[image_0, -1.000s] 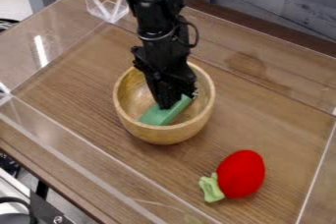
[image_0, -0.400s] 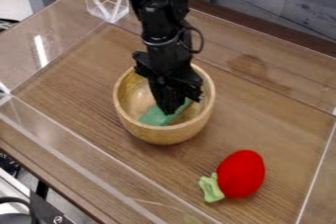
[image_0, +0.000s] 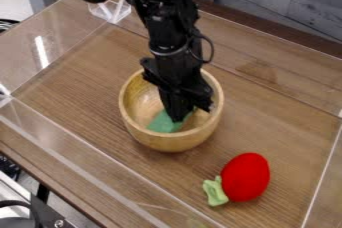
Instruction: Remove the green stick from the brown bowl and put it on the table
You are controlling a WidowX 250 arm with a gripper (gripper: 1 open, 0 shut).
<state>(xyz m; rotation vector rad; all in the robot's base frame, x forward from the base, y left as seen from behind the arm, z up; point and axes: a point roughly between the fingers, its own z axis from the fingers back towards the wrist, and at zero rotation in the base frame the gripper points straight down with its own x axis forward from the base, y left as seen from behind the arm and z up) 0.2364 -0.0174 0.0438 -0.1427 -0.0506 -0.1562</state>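
Black end effector (image_0: pixel 182 108) pointing down inside round light-brown wooden bowl (image_0: pixel 140 125), fingers together on flat mint-green stick (image_0: pixel 163 122), red toy fruit (image_0: pixel 245 176) apart on wood-grain counter (image_0: pixel 267 102)

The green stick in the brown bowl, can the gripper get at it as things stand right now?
Probably yes. The gripper already reaches straight down into the open-topped brown bowl, shut right at the green stick; nothing lies over it. Whether the stick is truly gripped can't be told from this view.
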